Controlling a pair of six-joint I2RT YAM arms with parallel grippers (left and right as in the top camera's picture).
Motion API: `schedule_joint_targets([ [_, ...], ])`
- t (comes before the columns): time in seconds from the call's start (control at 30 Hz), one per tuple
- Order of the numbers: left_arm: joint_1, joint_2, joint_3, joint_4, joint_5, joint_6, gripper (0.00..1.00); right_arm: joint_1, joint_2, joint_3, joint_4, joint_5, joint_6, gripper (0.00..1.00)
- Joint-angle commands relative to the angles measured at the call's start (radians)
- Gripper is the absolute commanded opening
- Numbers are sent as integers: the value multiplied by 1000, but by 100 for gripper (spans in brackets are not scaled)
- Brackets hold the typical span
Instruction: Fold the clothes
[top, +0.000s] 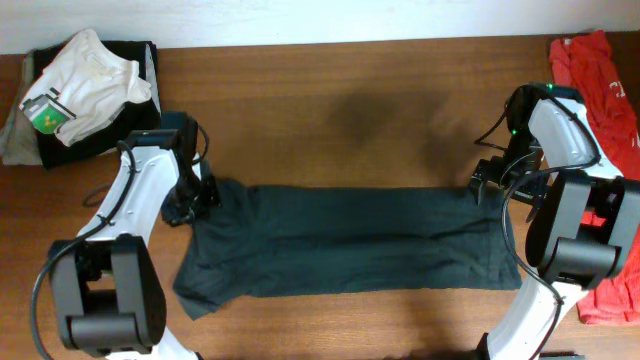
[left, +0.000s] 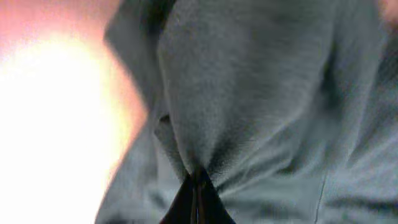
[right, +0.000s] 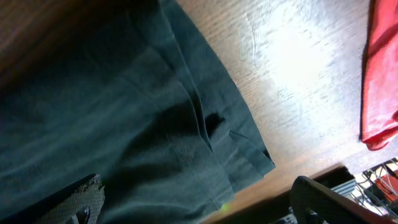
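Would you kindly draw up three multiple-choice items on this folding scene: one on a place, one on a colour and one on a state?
1. Where does the red garment lie?
A. along the right side of the table
B. in the middle
C. in the near left corner

2. What colour is the top garment of the pile in the far left corner?
A. blue
B. white
C. yellow

3. What is the state of the left gripper?
A. open above bare wood
B. shut on the black T-shirt
C. holding a red cloth

Answers:
1 A, since the red cloth runs down the right side, by the right arm.
2 B, since white fabric lies over the dark cloth.
3 B, since the left wrist view shows dark fabric bunching into closed fingertips.
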Motion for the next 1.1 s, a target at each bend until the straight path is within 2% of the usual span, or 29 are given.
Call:
schedule_joint_targets([
  [0.0,4,-58,5,-106,-51,-112,1,5,-26,16,-19,0,-22,99],
  [0.13,3,-57,1,-172,-48,-119,1,6,-26,16,-19,2,-21,99],
  [0.17,3,-57,1,-177,-48,-119,7,6,-26,16,-19,1,-21,99],
  [0.2,3,-57,1,-181,-48,-118,36,6,-26,16,-24,-2,-21,98],
  [0.27,3,-56,1,-185,-48,-118,46,6,-26,16,-47,-6,-21,99],
  [0.3,3,-56,1,-182,-48,-118,83,6,-26,16,-56,-6,-21,99],
  [0.33,3,-56,1,-169,-46,-119,92,5,-26,16,-64,-6,-21,99],
  [0.4,3,-56,1,-129,-18,-119,90,6,-26,16,-76,-18,-21,99],
  [0.43,1,-56,1,-113,-14,-119,84,6,-27,16,-80,-22,-22,100],
  [0.5,-8,-56,1,-85,-13,-119,76,6,-28,16,-94,-28,-55,94],
  [0.53,-20,-56,1,-74,-13,-119,50,5,-28,16,-101,-29,-60,93],
  [0.57,-34,-56,1,-69,-11,-118,19,6,-28,16,-106,-28,-64,90],
  [0.6,-48,-56,1,-66,-7,-118,2,6,-28,16,-106,-28,-64,86],
  [0.63,-72,-56,1,-61,5,-118,1,6,-28,14,-103,-28,-64,68],
  [0.67,-97,-56,1,-53,9,-118,1,6,-28,6,-97,-28,-67,29],
  [0.7,-119,-56,1,-46,10,-118,1,6,-28,-7,-85,-29,-67,10],
  [0.73,-133,-55,0,-42,10,-118,1,6,-28,-18,-77,-30,-67,4],
  [0.87,-185,-41,-19,23,9,-118,1,6,-28,-80,-8,-68,-68,4],
  [1.07,-188,33,-62,53,66,-112,1,6,-28,-200,135,-137,-67,5],
])
